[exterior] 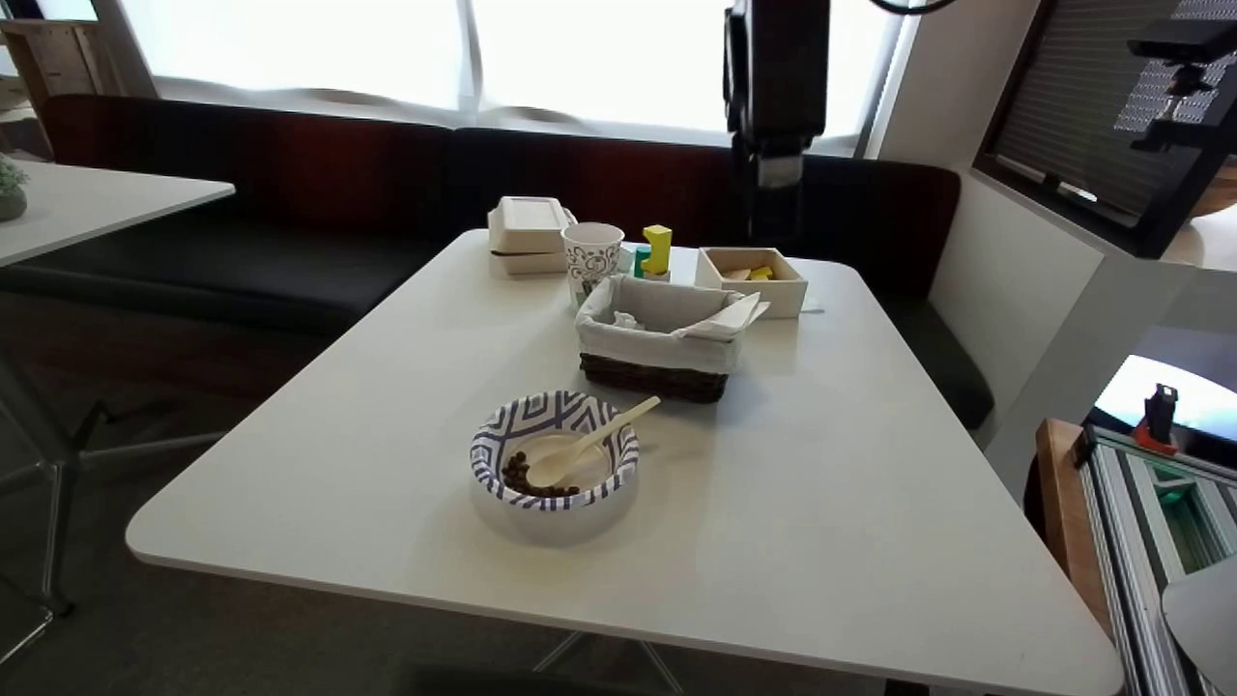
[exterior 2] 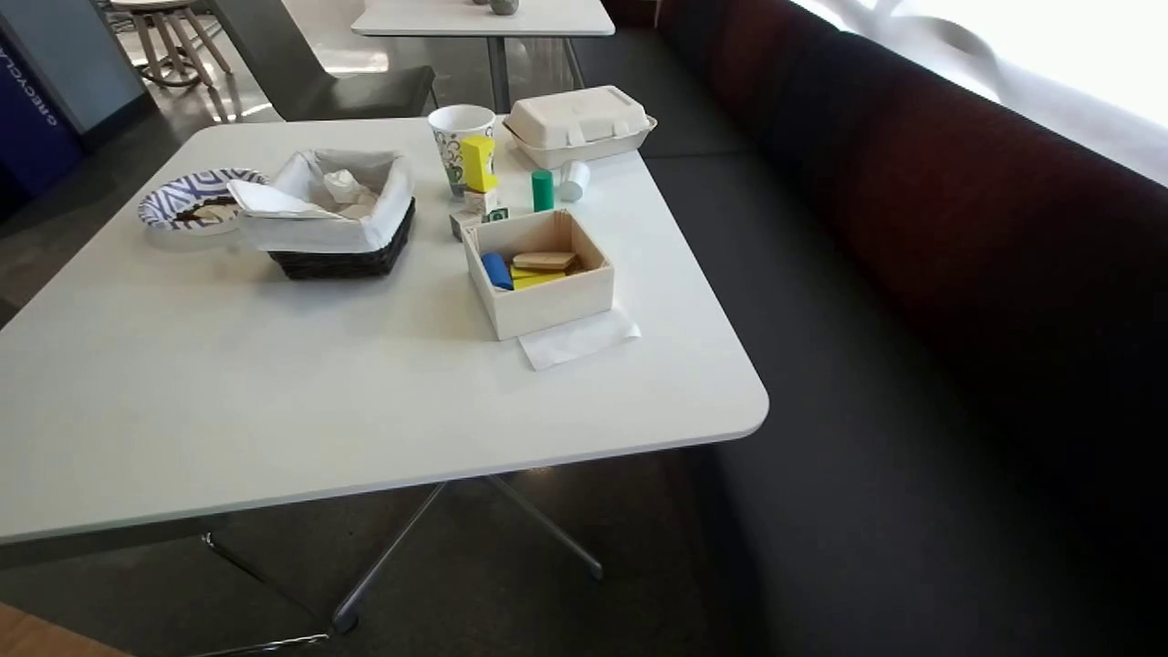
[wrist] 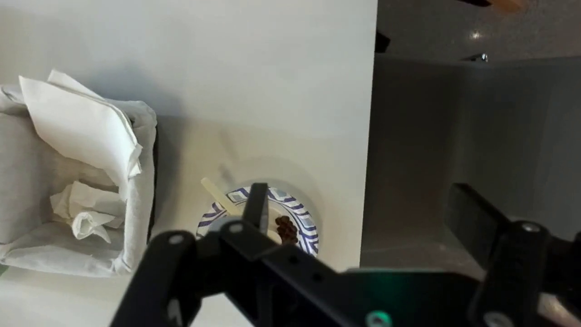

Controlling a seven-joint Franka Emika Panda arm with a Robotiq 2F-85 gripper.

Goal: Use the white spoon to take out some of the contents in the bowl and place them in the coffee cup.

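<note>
The pale spoon [exterior: 604, 436] rests in the patterned bowl [exterior: 556, 502], its handle sticking out over the rim. The contents [exterior: 517, 473] are small dark brown pieces inside. In the wrist view the bowl [wrist: 303, 212], spoon handle [wrist: 220, 195] and contents [wrist: 287, 230] are partly hidden by a finger. In an exterior view the bowl [exterior 2: 173, 196] is partly behind the basket. The coffee cup [exterior: 592, 259], white with a scroll pattern, stands upright farther back; it also shows in an exterior view [exterior 2: 452, 144]. My gripper [wrist: 363, 209] is open and empty, high above the table.
A napkin-lined basket [exterior: 657, 343] stands between bowl and cup. A wooden box of blocks [exterior 2: 547, 306], a yellow block stack [exterior 2: 478, 164], a green cylinder [exterior 2: 543, 191], a small white cup [exterior 2: 574, 181] and a takeout container [exterior 2: 584, 123] stand around the cup.
</note>
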